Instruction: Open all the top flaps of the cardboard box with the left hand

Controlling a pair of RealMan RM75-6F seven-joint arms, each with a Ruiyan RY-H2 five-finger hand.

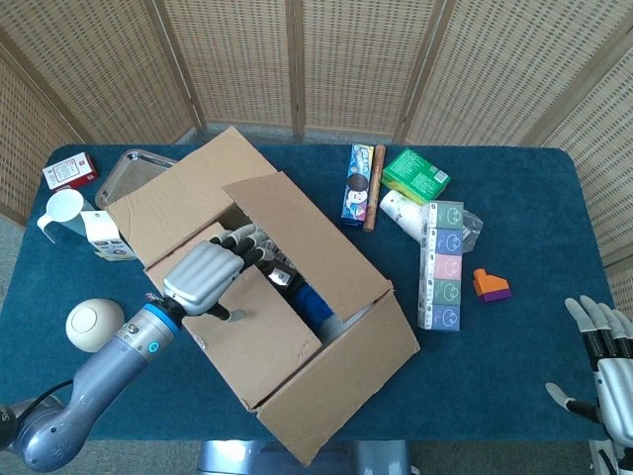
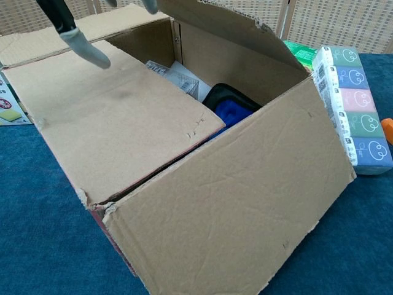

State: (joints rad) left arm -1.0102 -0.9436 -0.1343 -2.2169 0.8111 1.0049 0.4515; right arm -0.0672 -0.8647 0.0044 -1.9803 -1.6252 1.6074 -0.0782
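The cardboard box stands mid-table, and its front flap and back-left flap are folded outward. My left hand is over the box opening with its fingertips at the edge of the far inner flap, which is raised and tilted up. The thumb hovers apart above the near inner flap, which lies flat. A blue and black item and a white packet show inside. My right hand waits at the lower right with its fingers spread, holding nothing.
A metal tray, red box, white cup and carton sit left of the box, and a beige bowl lies nearer. To the right are a cookie box, green box, tissue packs and an orange toy.
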